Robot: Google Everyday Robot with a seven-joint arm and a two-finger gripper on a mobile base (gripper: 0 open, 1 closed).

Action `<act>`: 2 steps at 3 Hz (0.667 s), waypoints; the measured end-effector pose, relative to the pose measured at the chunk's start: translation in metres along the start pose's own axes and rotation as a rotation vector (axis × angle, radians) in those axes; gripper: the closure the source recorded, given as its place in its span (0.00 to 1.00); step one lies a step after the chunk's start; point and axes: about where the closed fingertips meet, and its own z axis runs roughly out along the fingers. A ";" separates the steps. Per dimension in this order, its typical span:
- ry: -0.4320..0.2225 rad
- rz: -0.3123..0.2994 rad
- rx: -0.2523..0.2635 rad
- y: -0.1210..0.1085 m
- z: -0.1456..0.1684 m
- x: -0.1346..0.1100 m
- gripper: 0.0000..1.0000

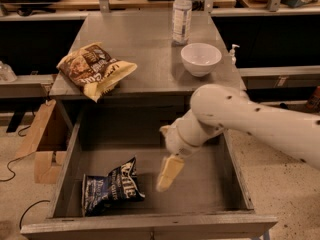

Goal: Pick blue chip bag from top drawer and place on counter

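1. The small, crinkled dark navy-blue chip bag with white lettering (111, 188) lies on the floor of the wide, deep grey wooden top drawer (150, 223), in its front-left corner. The drawer is pulled fully open.
2. The robot's tan two-finger gripper (167, 176) hangs inside the drawer, pointing down and tilted a little to the left. It is just right of the bag and not touching it.
3. The fingers are wide open and grasp nothing.
4. The thick white speckled arm (240, 114) reaches in over the drawer's right side.
5. The flat, slightly glossy grey surface (145, 49) behind the drawer carries three things:
   - a larger brown-and-yellow snack bag (95, 70) at its front-left edge
   - a round white bowl (201, 59) on the right
   - a clear plastic bottle (182, 15) standing upright behind the bowl
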 end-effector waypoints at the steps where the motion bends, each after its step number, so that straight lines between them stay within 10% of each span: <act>1: -0.042 -0.037 -0.061 0.009 0.045 -0.023 0.00; 2: -0.097 -0.067 -0.140 0.029 0.088 -0.042 0.19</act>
